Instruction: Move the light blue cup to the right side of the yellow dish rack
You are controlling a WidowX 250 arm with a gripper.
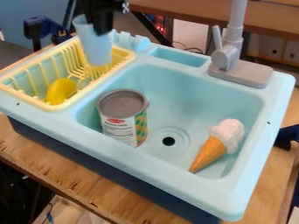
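The tool (pixel 103 29) is pinching that blue cup (pixel 97 49), so I'd go gently around the yellow rack (pixel 26 96).

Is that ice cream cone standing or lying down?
Lying down: the ice cream cone rests on its side in the sink, tip toward the camera.

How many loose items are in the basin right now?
2: the can at the picture's left of the drain, and the ice cream cone lying to its right. Something small could be hidden behind the can.
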